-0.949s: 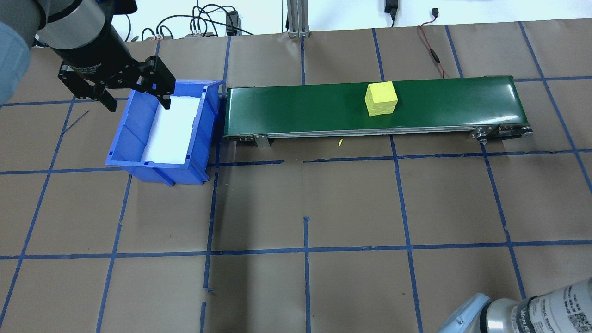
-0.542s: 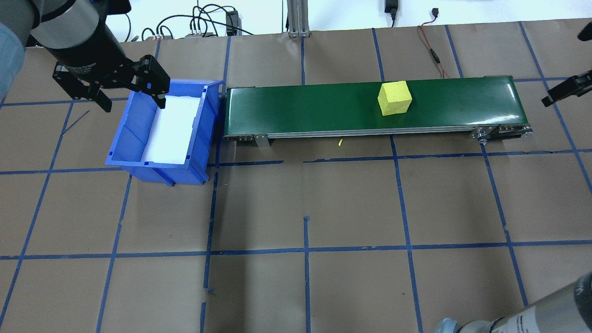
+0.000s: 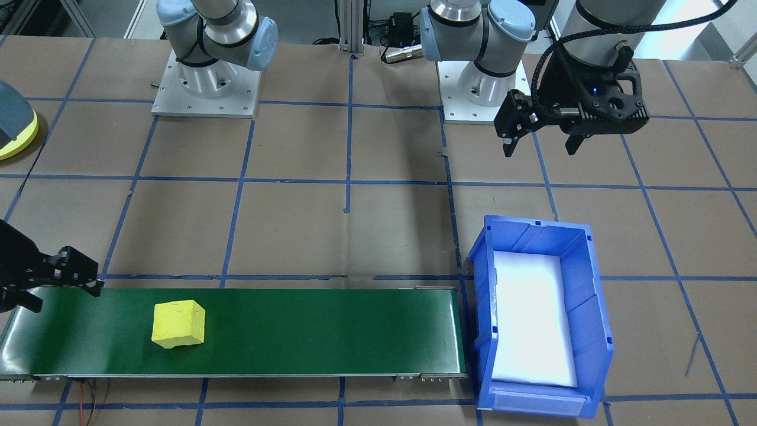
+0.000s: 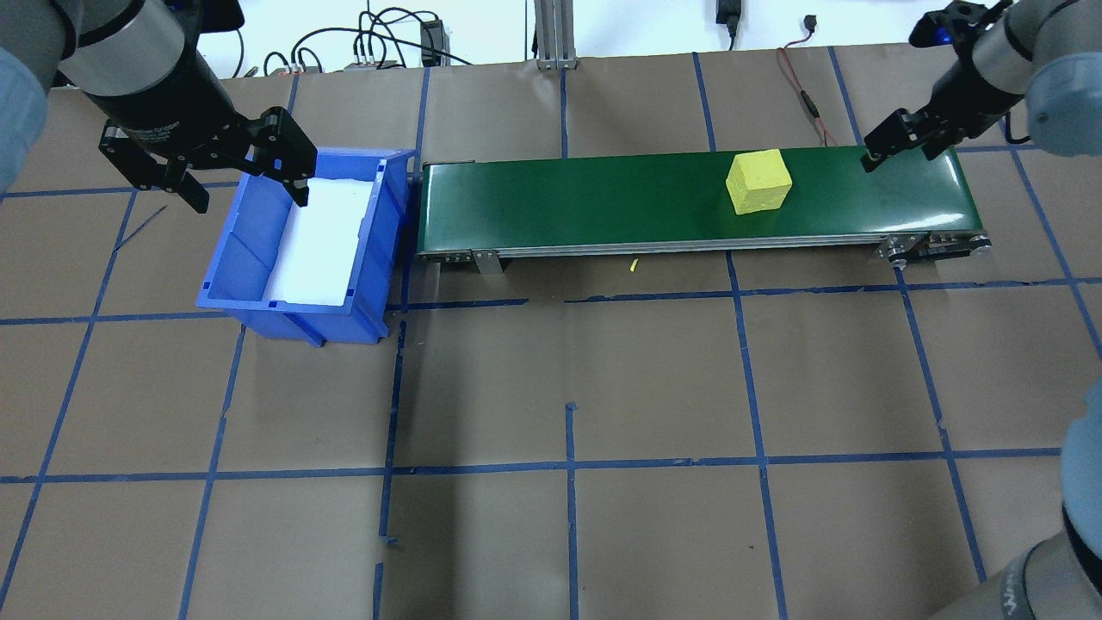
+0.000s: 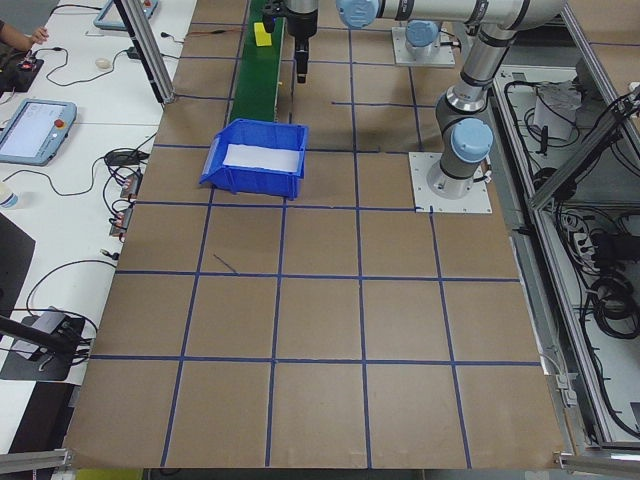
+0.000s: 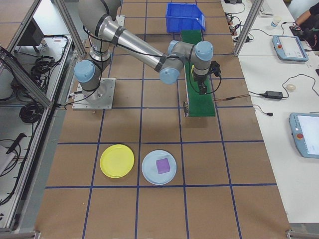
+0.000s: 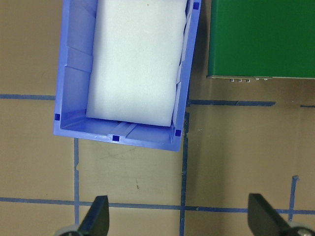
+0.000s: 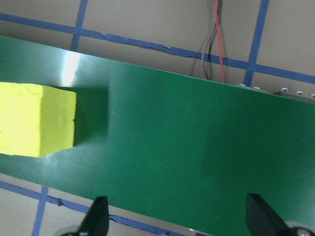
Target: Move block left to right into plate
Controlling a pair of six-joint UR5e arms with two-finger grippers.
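Silver arms, pale-blue joint caps, black tools.

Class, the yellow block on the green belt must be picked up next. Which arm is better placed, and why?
The right. The right gripper, open, hangs over the belt's end near the block; the left gripper is by the blue bin, past the belt's other end.
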